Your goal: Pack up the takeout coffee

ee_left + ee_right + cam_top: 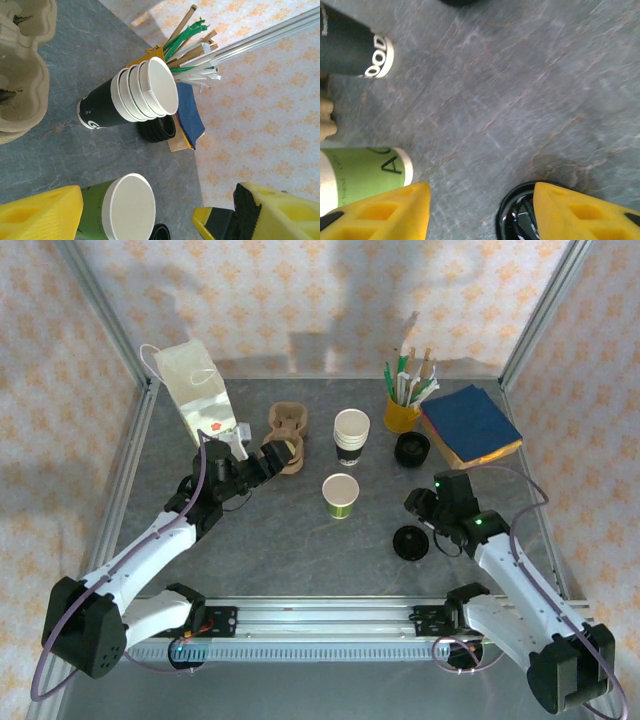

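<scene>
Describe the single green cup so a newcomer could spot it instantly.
Start at the middle of the grey table. On the near side of the stack of white cups stands the green cup, alone. Its light green wall sets it apart; the stack wears a dark band.

- green cup [340,497]: one.
- white cups [351,435]: one nested stack just behind the green cup, with four rims showing in the left wrist view.
- loose lid [410,542]: one, black, right of the green cup and nearer the arms.
- lid pile [411,450]: one, black, right of and behind the green cup; how many it holds cannot be told.
- yellow cup [401,416]: one, further behind and right of the green cup; its sticks and straws are too crowded to count.
- napkins [470,425]: one blue pile, far right of the green cup.
- carrier [285,435]: one, behind and left of the green cup.
- bag [195,390]: one, furthest behind and left of the green cup.
</scene>
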